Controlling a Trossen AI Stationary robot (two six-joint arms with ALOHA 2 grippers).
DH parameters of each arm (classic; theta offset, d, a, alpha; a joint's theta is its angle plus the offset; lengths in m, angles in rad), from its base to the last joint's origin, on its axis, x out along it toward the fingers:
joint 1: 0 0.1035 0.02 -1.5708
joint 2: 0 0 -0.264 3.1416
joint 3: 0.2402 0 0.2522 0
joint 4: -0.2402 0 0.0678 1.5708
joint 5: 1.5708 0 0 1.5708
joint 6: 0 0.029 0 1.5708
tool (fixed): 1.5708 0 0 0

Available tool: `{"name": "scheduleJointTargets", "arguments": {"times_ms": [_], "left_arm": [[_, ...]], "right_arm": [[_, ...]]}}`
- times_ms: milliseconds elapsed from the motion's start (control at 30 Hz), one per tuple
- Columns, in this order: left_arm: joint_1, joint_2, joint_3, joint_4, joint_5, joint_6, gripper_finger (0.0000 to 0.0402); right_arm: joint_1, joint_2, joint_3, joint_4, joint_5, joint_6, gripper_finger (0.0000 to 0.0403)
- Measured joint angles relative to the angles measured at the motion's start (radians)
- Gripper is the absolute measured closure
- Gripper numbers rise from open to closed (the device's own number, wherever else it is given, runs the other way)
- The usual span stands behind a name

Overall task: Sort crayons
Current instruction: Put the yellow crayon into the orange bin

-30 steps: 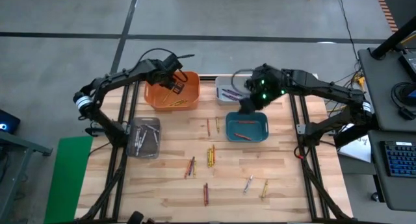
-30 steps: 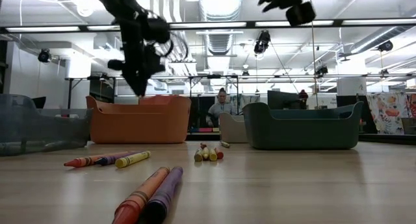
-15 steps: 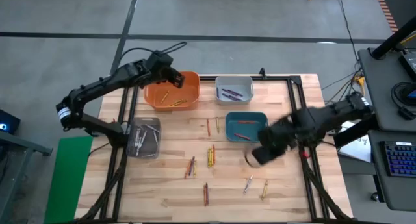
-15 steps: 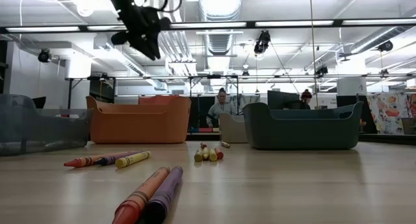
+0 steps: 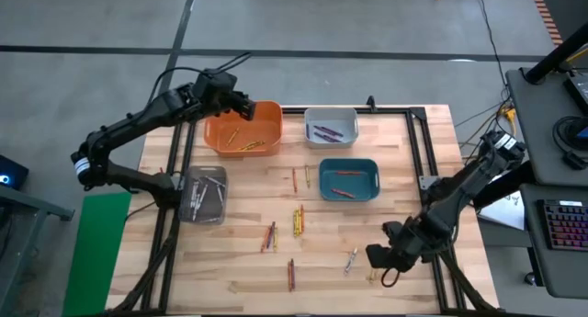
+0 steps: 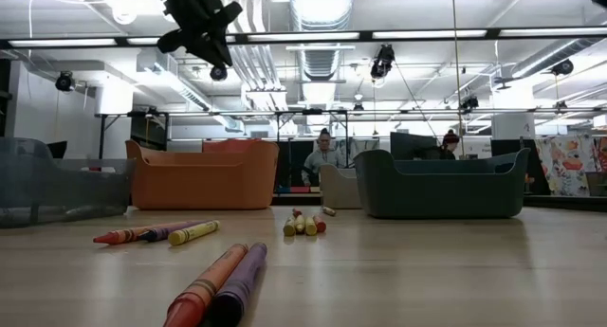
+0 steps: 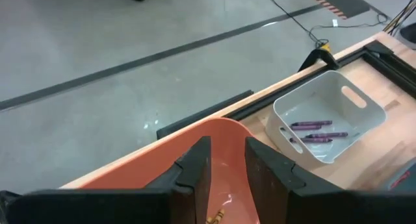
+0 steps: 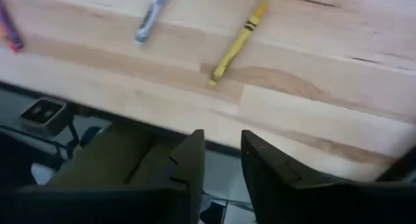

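Note:
Crayons lie loose on the wooden table: a yellow cluster [image 5: 298, 220], a red and purple pair [image 5: 269, 236], a red one [image 5: 291, 274], a grey one [image 5: 351, 259] and a yellow one [image 5: 374, 266]. My right gripper [image 5: 381, 257] hangs open and empty over the near right part of the table, beside the yellow crayon [image 8: 234, 45] and the grey crayon [image 8: 151, 16]. My left gripper [image 5: 234, 104] is open and empty, high above the far left rim of the orange bin [image 5: 243, 129]; it also shows in the low view [image 6: 204, 24].
A white bin [image 5: 331, 126] holds purple crayons [image 7: 315, 130]. A teal bin [image 5: 348, 180] holds two red crayons, and a clear grey bin [image 5: 204, 193] stands at the left. Two more crayons [image 5: 300, 177] lie mid-table. People sit in the room beyond [image 6: 325, 156].
My right gripper has swung fast from above the white and teal bins toward the table's near edge and down, ending beside the grey and yellow crayons. My left gripper has risen and drifted from over the orange bin toward its far left rim, tipping as it went.

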Motion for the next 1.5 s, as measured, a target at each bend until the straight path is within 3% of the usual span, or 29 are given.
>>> {"name": "scheduleJointTargets", "arguments": {"times_ms": [300,667,900,1367,1500], "left_arm": [[0.000,0.009,0.000,0.000,0.000,0.004,0.0325],[0.000,0.009,0.000,0.000,0.000,0.004,0.0325],[0.000,0.009,0.000,0.000,0.000,0.004,0.0325],[0.000,0.010,0.000,-0.001,0.000,0.004,0.0325],[-0.001,0.010,0.000,-0.001,0.000,0.004,0.0325]], "right_arm": [[-0.017,0.081,-0.131,0.118,0.020,0.015,0.0253],[-0.061,0.251,-0.132,0.206,0.016,-0.016,0.0251],[-0.063,0.303,-0.131,0.265,0.012,-0.007,0.0270],[-0.068,0.301,-0.130,0.265,0.020,-0.007,0.0377],[-0.068,0.289,-0.129,0.229,0.028,-0.028,0.0391]]}}
